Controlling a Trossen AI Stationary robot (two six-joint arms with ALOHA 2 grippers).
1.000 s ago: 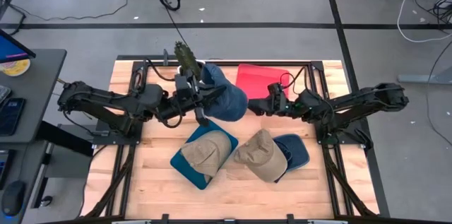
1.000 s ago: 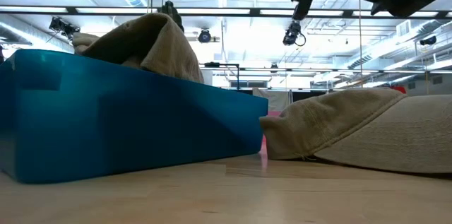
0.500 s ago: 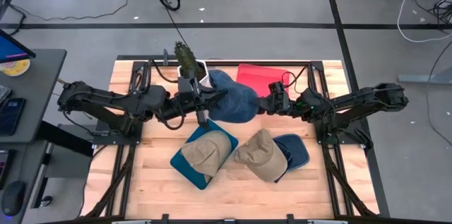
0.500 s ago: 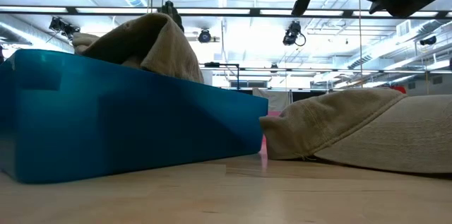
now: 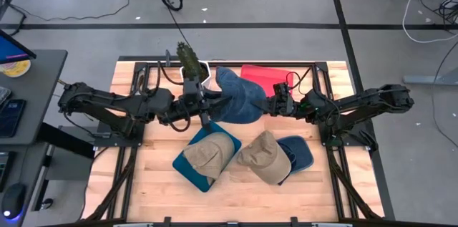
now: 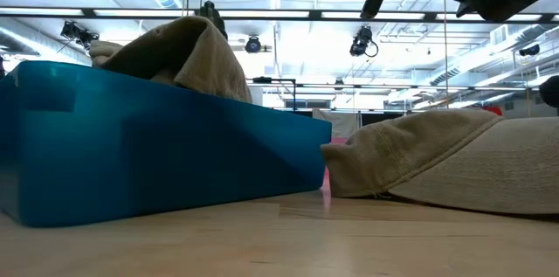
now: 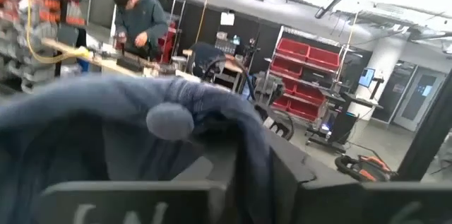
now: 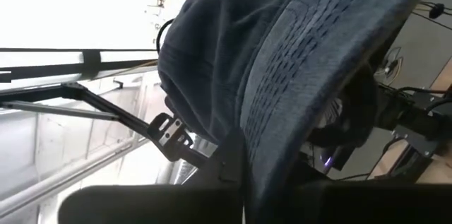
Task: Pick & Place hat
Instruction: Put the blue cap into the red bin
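Clamping the blue hat, right end effector holds its brim.

The right gripper has clamped the blue hat (brim side).

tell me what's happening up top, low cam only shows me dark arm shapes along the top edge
Observer: A blue hat hangs in the air between the left claw and the right claw.
Operator: who's got hold of it
Observer: The right claw is shut on its brim; the right wrist view shows the brim between its fingers.
Operator: any bin near it
Observer: A red bin lies just beyond the hat, partly covered by it from above.
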